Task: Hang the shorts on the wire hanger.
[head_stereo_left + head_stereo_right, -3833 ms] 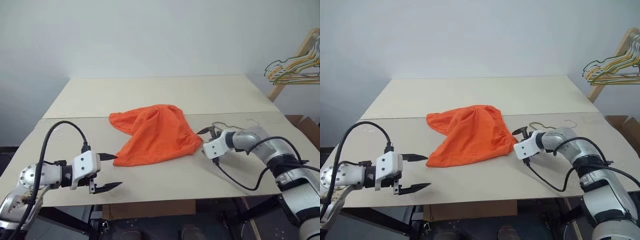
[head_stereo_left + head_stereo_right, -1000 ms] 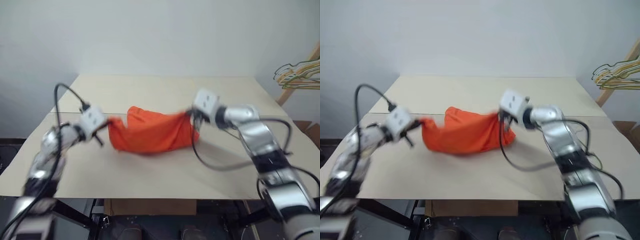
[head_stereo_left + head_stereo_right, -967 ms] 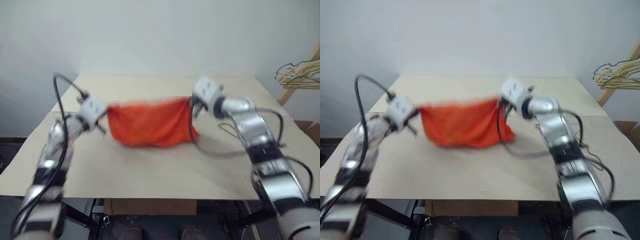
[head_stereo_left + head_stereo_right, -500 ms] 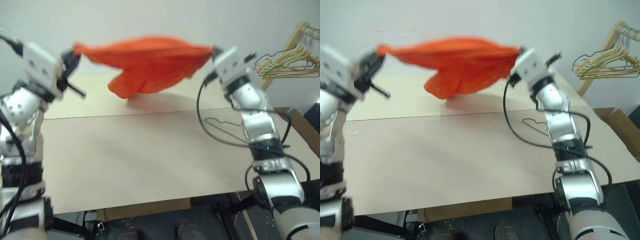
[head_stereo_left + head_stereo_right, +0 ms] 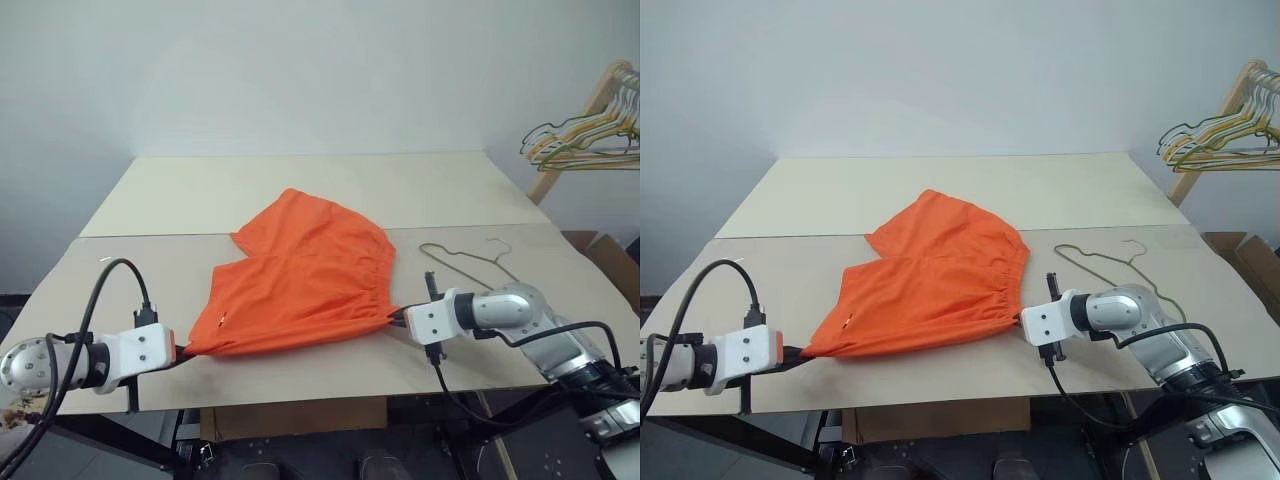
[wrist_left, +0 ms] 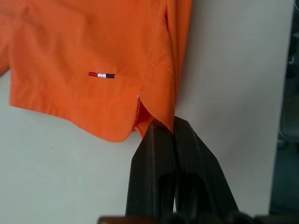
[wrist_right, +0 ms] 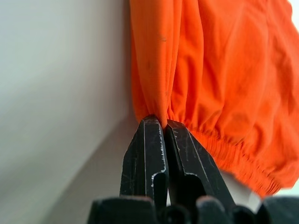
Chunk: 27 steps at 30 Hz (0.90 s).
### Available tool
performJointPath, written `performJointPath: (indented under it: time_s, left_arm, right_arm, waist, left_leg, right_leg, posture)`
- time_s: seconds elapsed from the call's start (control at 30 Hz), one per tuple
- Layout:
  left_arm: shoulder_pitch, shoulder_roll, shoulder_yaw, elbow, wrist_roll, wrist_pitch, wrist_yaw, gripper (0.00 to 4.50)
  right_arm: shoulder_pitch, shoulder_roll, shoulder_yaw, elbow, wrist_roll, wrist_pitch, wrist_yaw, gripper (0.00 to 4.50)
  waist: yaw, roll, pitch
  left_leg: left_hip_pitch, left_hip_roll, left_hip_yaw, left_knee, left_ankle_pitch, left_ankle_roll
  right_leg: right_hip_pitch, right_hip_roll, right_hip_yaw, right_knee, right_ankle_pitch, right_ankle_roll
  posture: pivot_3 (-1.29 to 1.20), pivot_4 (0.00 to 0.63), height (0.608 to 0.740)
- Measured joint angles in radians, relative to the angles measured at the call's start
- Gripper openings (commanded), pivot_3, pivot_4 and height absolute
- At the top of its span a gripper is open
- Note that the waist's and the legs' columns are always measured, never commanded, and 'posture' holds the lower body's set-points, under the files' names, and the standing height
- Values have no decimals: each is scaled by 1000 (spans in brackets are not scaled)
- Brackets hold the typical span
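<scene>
Two grippers pin the shorts (image 5: 300,275) flat on the desk (image 5: 300,190), one at each near corner. At the left, the left gripper (image 6: 163,126) sits low at the desk's front edge, its black fingers (image 6: 152,158) pressed together on the hem corner of one leg, beside a small red-and-white tag on the fabric. From there the orange cloth spreads up and rightward across the middle of the near board, one leg crossing the seam between the two boards. The gathered waistband runs down the garment's right side to the right gripper (image 7: 163,122), whose fingers (image 7: 147,149) are clamped together on the waistband's near end, close to the front edge. Just right of that, the wire hanger (image 5: 462,258) lies flat on bare desk, near the shorts but apart from them, its hook toward the right edge. The far board is bare but for the top of the shorts. Off the desk's far right corner, a cluster of hangers (image 5: 585,140) hangs on a wooden rack (image 5: 572,135).
</scene>
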Motion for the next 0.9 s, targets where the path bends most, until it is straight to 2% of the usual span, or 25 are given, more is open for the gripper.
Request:
performJointPath:
  time_s: [0.17, 0.33, 0.43, 0.6, 0.8, 0.83, 0.9]
  left_arm:
    - [26, 10, -1, -77, -11, 50, -43, 61]
    - [30, 19, -3, -127, -9, 95, -52, 61]
    - [18, 11, -25, -122, -5, 114, -46, 679]
    - [-10, 3, -64, -112, 13, 110, -46, 2142]
    - [8, 4, -67, -119, 13, 108, -58, 4040]
    - [22, 6, -65, -120, 13, 107, -63, 4425]
    - [34, 8, -63, -120, 13, 107, -70, 4472]
  right_arm:
    - [0, -35, -1, -10, 21, -19, 95, 0]
    - [0, -43, 0, 2, 5, -43, 127, 0]
    - [0, -19, -1, 15, -22, -42, 94, 824]
    - [37, -52, -29, -3, -30, 9, 91, 2420]
    - [94, -137, -155, -14, 128, 90, 170, 4487]
    - [96, -153, -184, -8, 155, 106, 179, 4500]
    - [97, -167, -221, 13, 185, 130, 191, 4500]
  waist:
    - [8, 0, 0]
    - [7, 0, 0]
    - [3, 0, 0]
    - [6, 0, 0]
    - [1, 0, 0]
    - [-2, 0, 0]
    - [-3, 0, 0]
  left_leg:
    - [0, 2, 6, 0, 0, 0]
    - [0, 3, 7, 0, 0, 0]
    - [1, 4, 7, 0, 0, 0]
    - [0, 5, 7, 0, -1, 0]
    - [1, 7, 8, 0, -1, 1]
    - [1, 8, 8, 0, -1, 1]
    - [1, 9, 8, 0, -1, 1]
  right_leg:
    - [-1, 1, 0, 0, 0, -1]
    - [-1, 2, 0, 0, 0, -1]
    - [-1, 4, 1, 0, 0, -2]
    - [-1, 4, 1, -1, 0, -2]
    - [-1, 6, 1, -1, 1, -3]
    - [-1, 7, 1, -1, 0, -4]
    - [-1, 8, 1, -1, 0, -5]
  posture:
    - [12, 0, 740]
    - [-11, 0, 740]
    - [-31, 0, 740]
    - [-22, 0, 740]
    - [-44, 0, 740]
    - [-44, 0, 740]
    - [-52, 0, 740]
